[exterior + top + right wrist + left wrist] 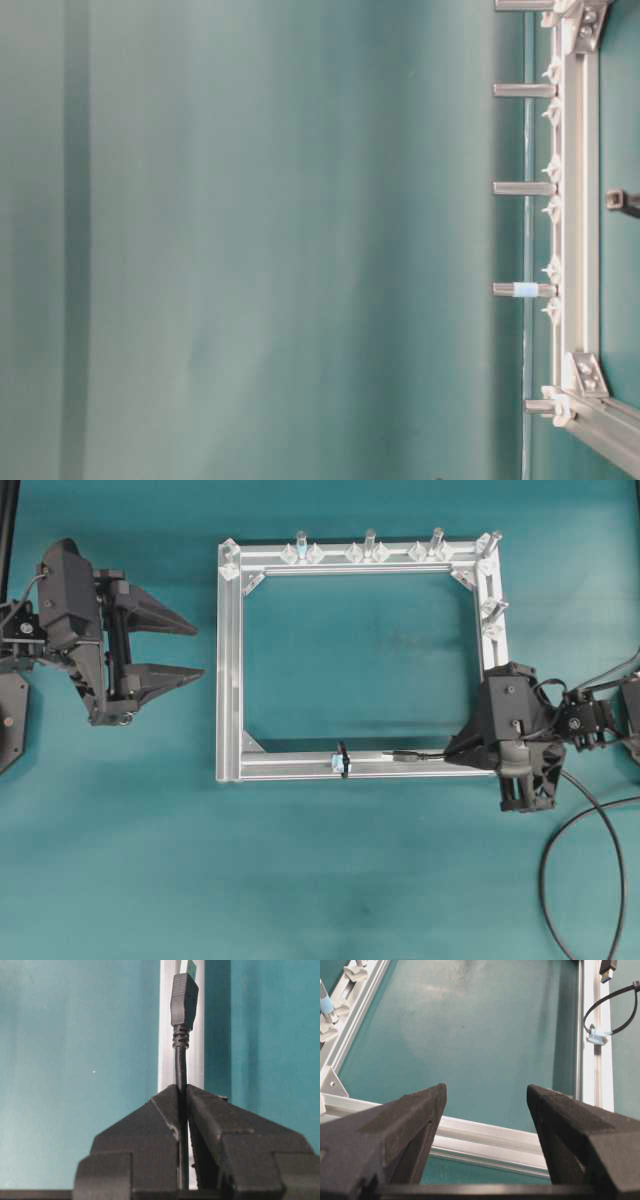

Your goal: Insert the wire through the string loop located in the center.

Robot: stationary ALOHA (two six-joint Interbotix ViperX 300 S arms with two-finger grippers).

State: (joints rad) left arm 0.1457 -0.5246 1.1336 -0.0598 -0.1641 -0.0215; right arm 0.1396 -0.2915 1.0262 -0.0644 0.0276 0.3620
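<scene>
Overhead exterior view: silver frame (231,660) lying flat on the teal tabletop (320,880), upright pegs (369,542) lined along its top bar and two more down the right bar. String loop (342,760) standing up from the bottom bar, a little left of that bar's middle, pale-blue fitting at its lower edge. Right tool (452,752) at the lower right corner of the frame, clenched on the wire (425,756); plug end lying along the bottom bar and pointing left toward the loop, well short of it, not yet through. Rest of the cable trailing off to the lower right of the picture in a curve. Left tool (190,652) at the far left, clear of the frame, released, fingers spread wide and holding nothing.

Right wrist view: both pads pressed together on the thin black cable (180,1067), plug body standing above them, over the silver bar (165,1035), metallic tip cut off at the top edge.

Left wrist view: two dark fingers (407,1125) far apart in the foreground, frame bar crossing just behind them. String loop (610,1010) at upper right, standing up off the bar as an open ring, blue fitting (596,1037) at its base; plug tip (607,970) at the top edge, near the ring but outside it.

Table-level view: only pegs and one frame bar along the right side, seen sideways; neither tool recognisable.
</scene>
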